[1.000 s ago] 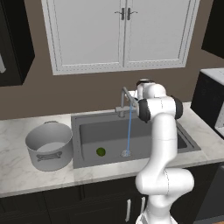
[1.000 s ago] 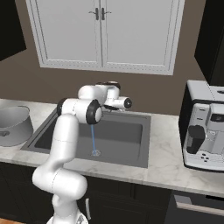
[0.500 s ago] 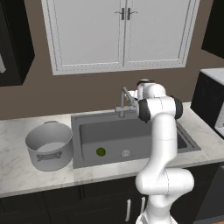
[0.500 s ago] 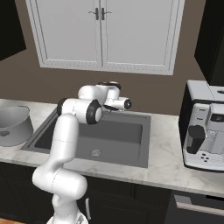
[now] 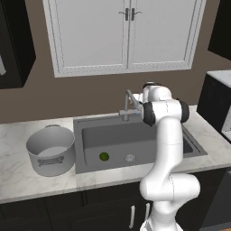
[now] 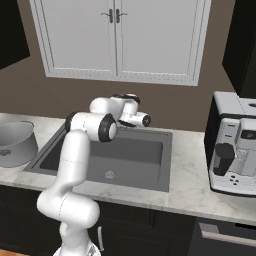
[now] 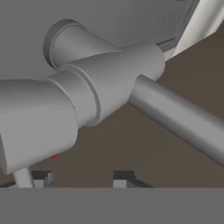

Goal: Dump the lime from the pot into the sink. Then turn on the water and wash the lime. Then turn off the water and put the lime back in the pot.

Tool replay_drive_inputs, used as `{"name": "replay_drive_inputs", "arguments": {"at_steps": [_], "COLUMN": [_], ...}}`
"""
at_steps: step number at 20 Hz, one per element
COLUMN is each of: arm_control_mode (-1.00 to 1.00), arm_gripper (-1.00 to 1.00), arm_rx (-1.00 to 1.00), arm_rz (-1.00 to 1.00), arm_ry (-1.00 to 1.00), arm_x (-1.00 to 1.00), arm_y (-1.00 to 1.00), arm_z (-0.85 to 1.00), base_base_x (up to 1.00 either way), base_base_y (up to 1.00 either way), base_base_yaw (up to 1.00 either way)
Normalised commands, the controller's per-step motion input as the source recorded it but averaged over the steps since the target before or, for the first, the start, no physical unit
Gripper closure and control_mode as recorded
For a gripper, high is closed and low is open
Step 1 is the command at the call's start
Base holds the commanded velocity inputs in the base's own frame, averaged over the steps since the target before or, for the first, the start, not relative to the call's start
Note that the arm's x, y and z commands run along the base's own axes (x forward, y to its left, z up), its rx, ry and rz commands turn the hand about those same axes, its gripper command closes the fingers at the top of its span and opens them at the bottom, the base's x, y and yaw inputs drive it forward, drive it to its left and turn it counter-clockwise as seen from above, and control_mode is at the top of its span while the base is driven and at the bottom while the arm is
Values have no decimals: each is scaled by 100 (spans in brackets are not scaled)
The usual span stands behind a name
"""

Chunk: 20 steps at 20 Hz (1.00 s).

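The pot (image 5: pixel 50 150) is seen on the left of the marble surface (image 5: pixel 18 178), beside the sink (image 5: pixel 135 135). The lime (image 5: pixel 104 156) is seen in the basin, left of the drain (image 5: pixel 130 158). The claw (image 7: pixel 78 178) is held at the faucet (image 5: pixel 128 104), fingertips (image 7: pixel 41 178) widely parted, nothing gripped. A coffee machine (image 6: pixel 235 150) is placed far right.

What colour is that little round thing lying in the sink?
Green: it's the lime, on the dark-grey sink floor, clearest in the left base view.
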Motion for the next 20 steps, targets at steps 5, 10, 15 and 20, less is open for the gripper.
{"name": "replay_drive_inputs", "arguments": {"at_steps": [5,10,15,20], "arm_control_mode": [-100,-100,-100,-100], "arm_gripper": [-100,-100,-100,-100], "arm_rx": [-2,-14,-18,-18], "arm_rz": [-2,-8,-10,-10], "arm_ry": [0,0,0,0], "arm_x": [0,0,0,0], "arm_y": [-1,-29,-34,-33], "arm_z": [69,77,73,69], "base_base_x": [0,0,0,0], "base_base_y": [0,0,0,0], "base_base_yaw": [0,0,0,0]}}
